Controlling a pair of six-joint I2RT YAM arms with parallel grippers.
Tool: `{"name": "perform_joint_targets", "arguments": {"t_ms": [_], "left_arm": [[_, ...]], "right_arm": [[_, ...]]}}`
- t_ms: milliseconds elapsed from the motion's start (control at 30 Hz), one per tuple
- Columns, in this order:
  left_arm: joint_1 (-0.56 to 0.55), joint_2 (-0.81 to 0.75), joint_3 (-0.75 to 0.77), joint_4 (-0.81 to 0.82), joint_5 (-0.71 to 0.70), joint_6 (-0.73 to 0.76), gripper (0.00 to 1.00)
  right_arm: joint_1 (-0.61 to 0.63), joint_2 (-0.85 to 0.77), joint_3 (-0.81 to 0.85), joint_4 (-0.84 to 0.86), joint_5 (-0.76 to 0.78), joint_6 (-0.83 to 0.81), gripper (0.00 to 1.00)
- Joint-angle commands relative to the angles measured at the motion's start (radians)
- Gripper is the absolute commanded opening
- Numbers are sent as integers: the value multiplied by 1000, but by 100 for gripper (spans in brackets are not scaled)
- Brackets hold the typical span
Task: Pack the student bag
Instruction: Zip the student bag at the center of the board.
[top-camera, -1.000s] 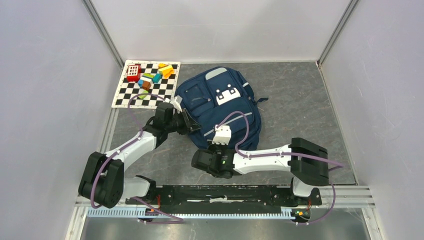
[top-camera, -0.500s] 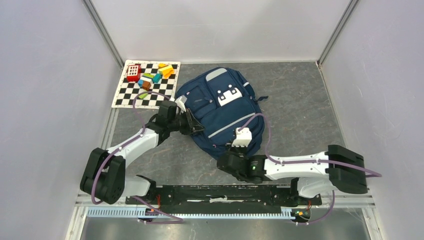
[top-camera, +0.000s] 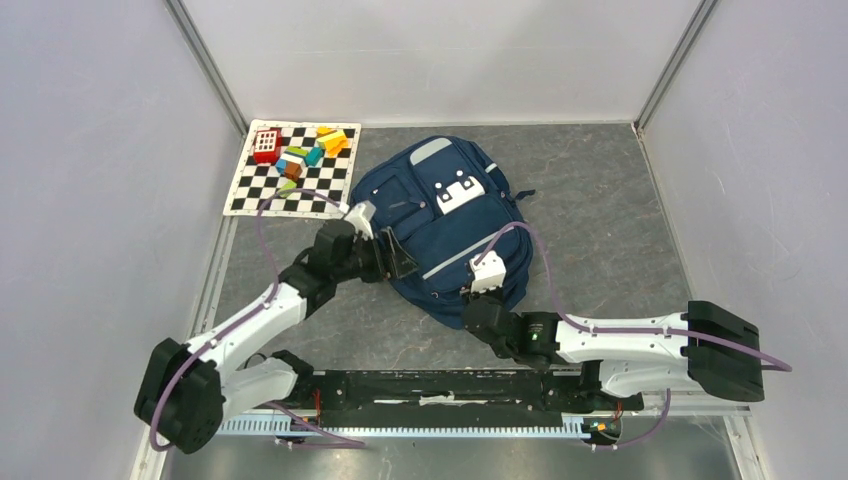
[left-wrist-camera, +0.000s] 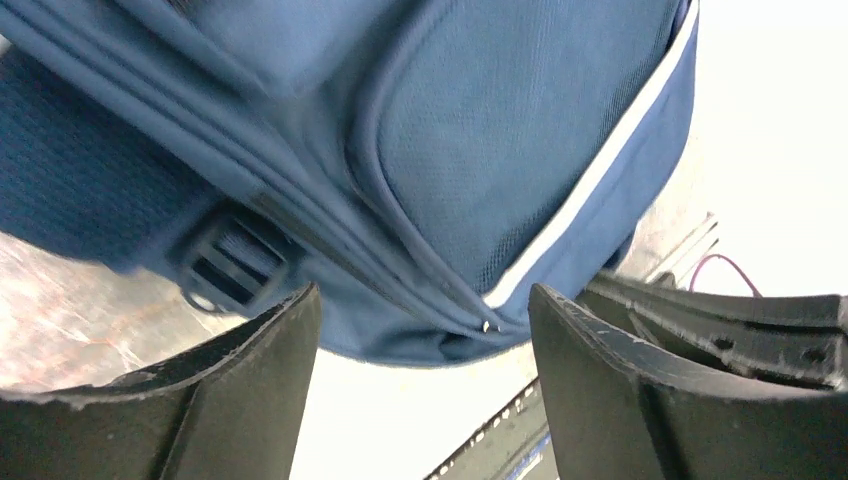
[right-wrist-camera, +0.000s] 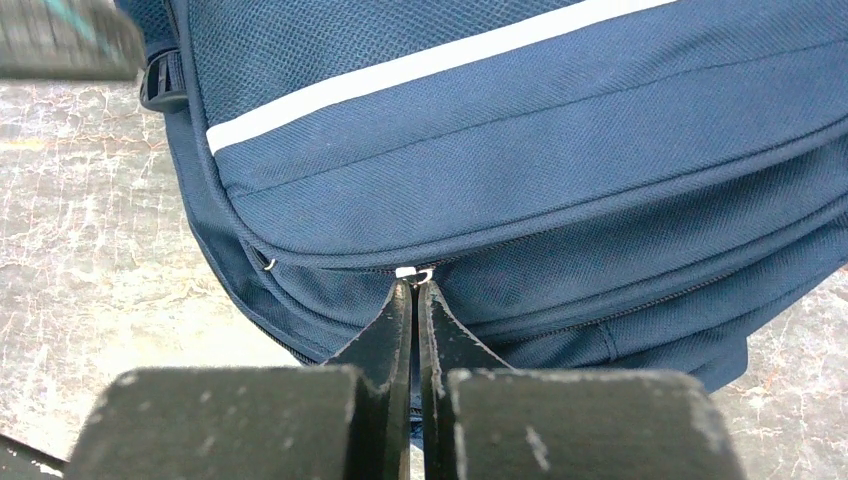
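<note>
The student bag (top-camera: 440, 215), navy with grey stripes and a white buckle patch, lies flat in the middle of the table. My left gripper (top-camera: 400, 258) is at its near-left edge, open, its fingers straddling the bag's corner seam (left-wrist-camera: 480, 325) without gripping it. In the left wrist view the bag (left-wrist-camera: 480, 130) fills the upper frame above the gripper (left-wrist-camera: 425, 300). My right gripper (top-camera: 478, 312) sits at the bag's near edge. In the right wrist view it (right-wrist-camera: 415, 285) is shut on the zipper pull (right-wrist-camera: 414, 272) of a partly open zip on the bag (right-wrist-camera: 560, 130).
A checkered mat (top-camera: 262, 190) lies at the back left, carrying several coloured blocks (top-camera: 310, 152) and a red block (top-camera: 266, 145). Grey walls enclose the table on three sides. The black mounting rail (top-camera: 450, 385) runs along the near edge.
My left gripper has opened and let go of the bag's side. My right arm has swept to the right along the bag's near edge, still shut, and the bag has shifted slightly.
</note>
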Motion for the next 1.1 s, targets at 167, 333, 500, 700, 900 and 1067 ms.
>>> {"name": "perform_joint_targets", "arguments": {"t_ms": [167,333,500,700,900,1067], "left_arm": [[-191,-53,-124,67,-176,-230,89],[-244,11,-147,214,-198,-327,93],[-277,32,-193,378,-255,-404,91],[-285,139,-183,452,-272,-420,65],[-284,142,-177,376,-359,-381,18],[-267,82,-145,219,-408,-291,2]], "right_arm": [[-3,14,-24,92,-101,-65,0],[-3,23,-25,118,-112,-69,0],[-3,24,-30,126,-117,-71,0],[-3,33,-39,137,-125,-80,0],[-25,18,-8,-77,-15,-27,0],[-133,-32,-13,-228,-1,-60,0]]}}
